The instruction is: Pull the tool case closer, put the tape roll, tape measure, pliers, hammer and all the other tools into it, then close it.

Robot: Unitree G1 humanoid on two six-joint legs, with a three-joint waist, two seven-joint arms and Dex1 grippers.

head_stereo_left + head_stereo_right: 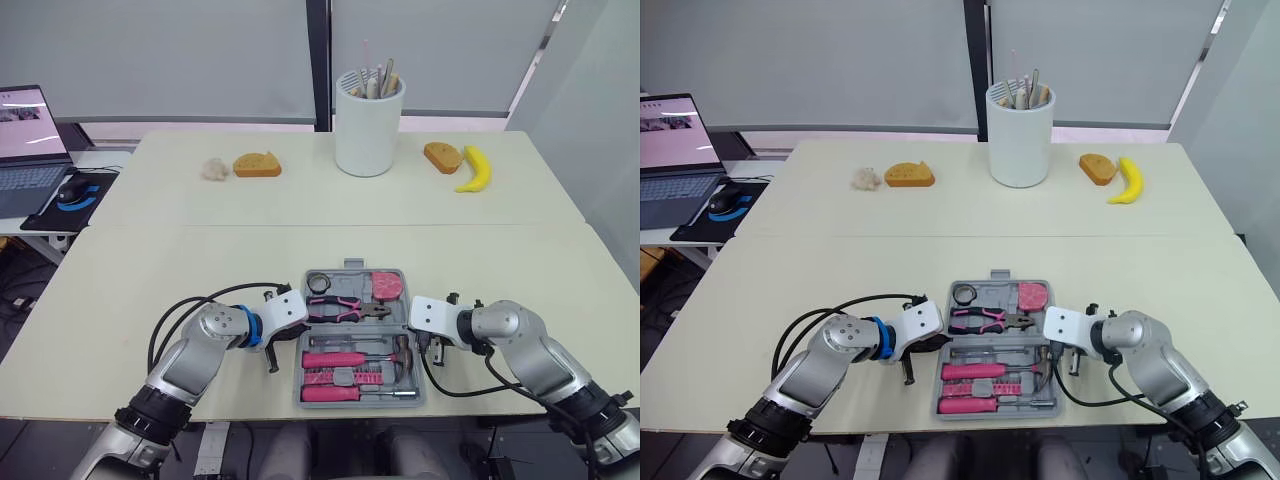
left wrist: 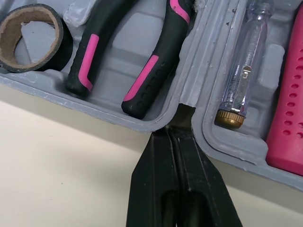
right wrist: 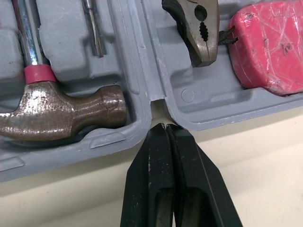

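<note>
The grey tool case [image 1: 412, 302] lies open near the table's front edge. In its far half are the black tape roll [image 1: 318, 284], the pink tape measure [image 1: 388, 286] and the pink-handled pliers [image 1: 345, 308]. The near half holds the hammer [image 1: 400, 352] and a pink screwdriver [image 1: 335, 358]. My left gripper [image 1: 292, 343] is shut, its tip at the hinge notch on the case's left side [image 2: 176, 130]. At the right side's hinge notch [image 3: 164, 126] sits my right gripper [image 1: 428, 346], also shut, close to the hammer head [image 3: 61, 111].
At the table's far side stand a white utensil cup [image 1: 369, 120], two bread pieces [image 1: 257, 164] [image 1: 442, 156], a banana [image 1: 475, 168] and a small crumpled lump [image 1: 214, 168]. A laptop [image 1: 25, 140] and mouse [image 1: 75, 188] sit on a side desk to the left.
</note>
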